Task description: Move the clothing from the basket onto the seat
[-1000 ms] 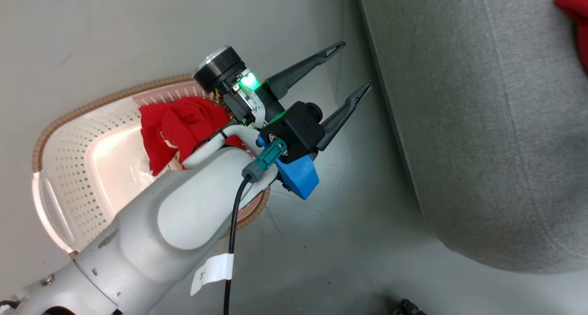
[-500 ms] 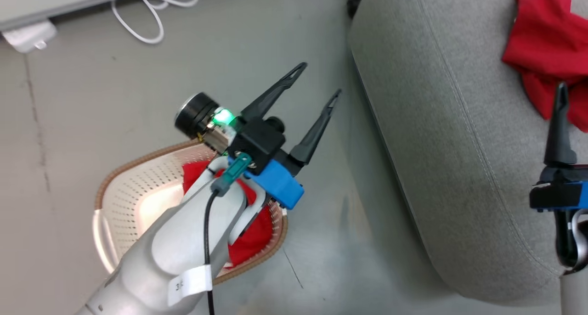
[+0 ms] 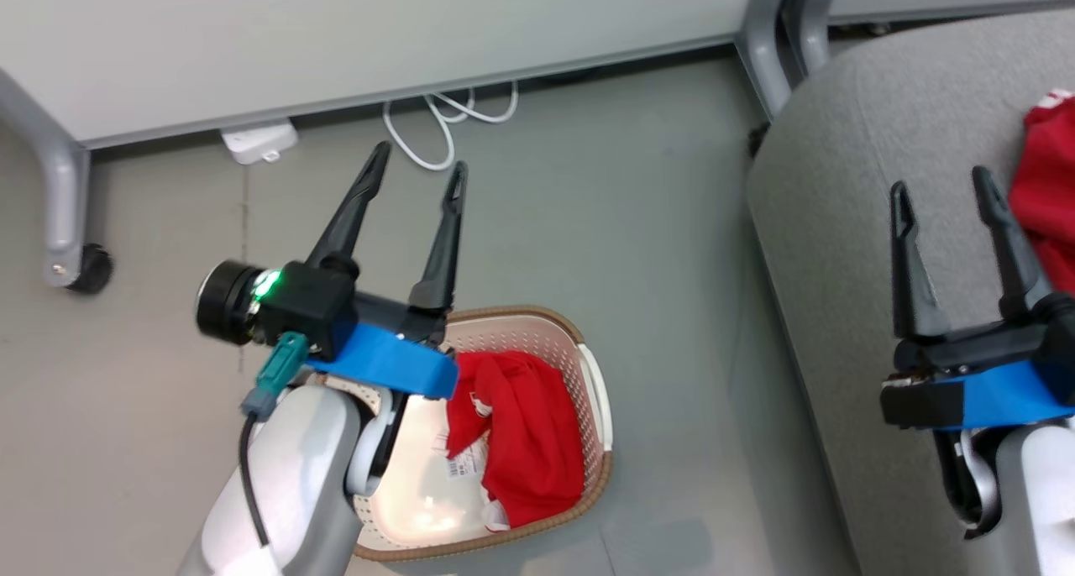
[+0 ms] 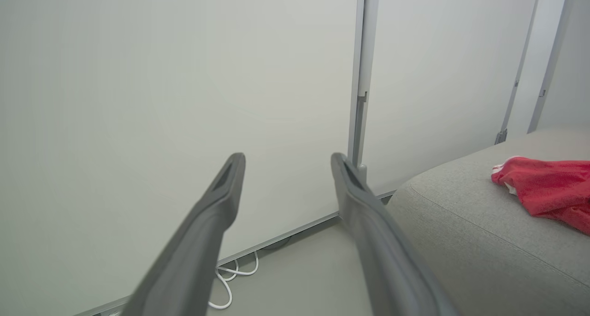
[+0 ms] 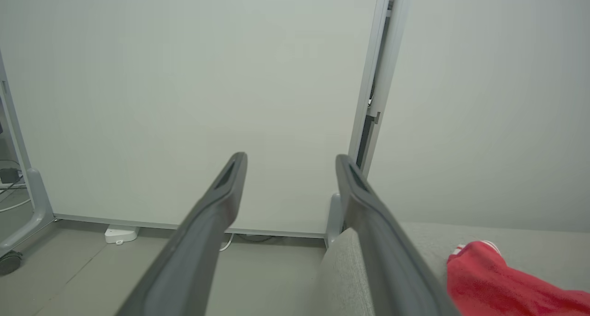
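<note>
1. Red clothing, count = 2 pcs. The basket garment (image 3: 521, 429) is bunched in the right half of the basket (image 3: 521, 311), w/ bits of white trim showing. The seat garment (image 3: 1046, 198) lies on the seat (image 3: 840, 223) at the far right, cut off by the frame edge.
2. Basket: 1. Cream w/ holes and a brown rim, sitting on the grey floor (image 3: 655, 223), left of the seat and apart from it. There's 1 barcode sticker (image 3: 464, 465) on its base, just left of the basket garment.
3. Seat: 1. Big light grey cushion w/ a rounded corner, right side of the scene.
4. Grippers: 2, w/ 2 long dark fingers each.
5. Left gripper (image 3: 420, 158): jaws spread wide, nothing between them. In the head view its wrist covers the basket's left part, and the fingers point past the far rim twd the wall panel (image 3: 378, 30).
6. Right gripper (image 3: 941, 181): over the seat, jaws wide too, empty. The seat garment is just right of its right finger; touching or not, can't tell.
7. Bg stuff: 1 white cable (image 3: 445, 123) looped on the floor by the wall panel, 1 white box (image 3: 259, 139) left of it, and 1 black caster wheel (image 3: 88, 267) far left.
</note>
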Robot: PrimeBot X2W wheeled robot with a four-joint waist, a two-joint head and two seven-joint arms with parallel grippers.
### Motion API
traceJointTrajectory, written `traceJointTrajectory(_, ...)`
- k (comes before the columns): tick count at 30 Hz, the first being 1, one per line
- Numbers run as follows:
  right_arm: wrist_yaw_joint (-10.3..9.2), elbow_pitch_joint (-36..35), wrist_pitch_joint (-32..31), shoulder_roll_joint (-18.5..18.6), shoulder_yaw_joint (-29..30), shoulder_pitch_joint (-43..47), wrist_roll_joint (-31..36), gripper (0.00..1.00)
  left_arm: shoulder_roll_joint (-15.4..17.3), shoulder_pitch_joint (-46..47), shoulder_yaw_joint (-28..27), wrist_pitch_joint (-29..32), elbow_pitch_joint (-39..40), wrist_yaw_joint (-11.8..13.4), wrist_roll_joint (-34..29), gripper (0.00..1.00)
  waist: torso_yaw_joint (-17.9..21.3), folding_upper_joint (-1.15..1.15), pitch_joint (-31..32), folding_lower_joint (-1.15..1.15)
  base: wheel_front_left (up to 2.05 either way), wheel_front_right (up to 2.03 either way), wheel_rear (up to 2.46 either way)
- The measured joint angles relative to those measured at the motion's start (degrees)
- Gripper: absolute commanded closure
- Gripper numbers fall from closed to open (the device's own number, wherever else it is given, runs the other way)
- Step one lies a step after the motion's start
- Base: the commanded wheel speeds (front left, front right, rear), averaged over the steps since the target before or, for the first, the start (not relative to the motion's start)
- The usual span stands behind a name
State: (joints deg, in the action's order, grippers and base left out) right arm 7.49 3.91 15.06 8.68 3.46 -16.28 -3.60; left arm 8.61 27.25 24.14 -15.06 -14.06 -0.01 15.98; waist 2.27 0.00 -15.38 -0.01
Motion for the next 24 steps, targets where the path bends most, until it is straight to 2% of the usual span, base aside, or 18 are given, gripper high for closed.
traceJointTrajectory(3,0.00,0.08,0.00,-0.32,-1.47,1.24,-0.26,0.00,-1.01,-3.50,-4.35,0.00,1.79,-0.18,-1.41,0.00,-1.78,0.00,1.96,0.00,0.00,0.00,0.00)
traceJointTrajectory(12,0.00,3.45,0.00,-1.97,-2.61,6.09,-1.69,0.00,-3.91,-13.10,-13.92,0.00,4.42,-3.27,-5.23,0.00,-5.46,0.00,7.36,0.00,0.00,0.00,0.00)
traceJointTrajectory(17,0.00,5.45,0.00,-2.66,-2.44,8.98,-2.08,0.00,-5.13,-17.20,-16.73,0.00,5.70,-5.04,-6.62,0.00,-6.69,0.00,9.74,0.00,0.00,0.00,0.00)
traceJointTrajectory(24,0.00,7.25,0.00,-3.72,-1.57,12.33,-2.64,0.00,-5.57,-21.54,-19.58,0.00,5.79,-6.12,-7.59,0.00,-7.33,0.00,12.02,0.00,0.00,0.00,0.00)
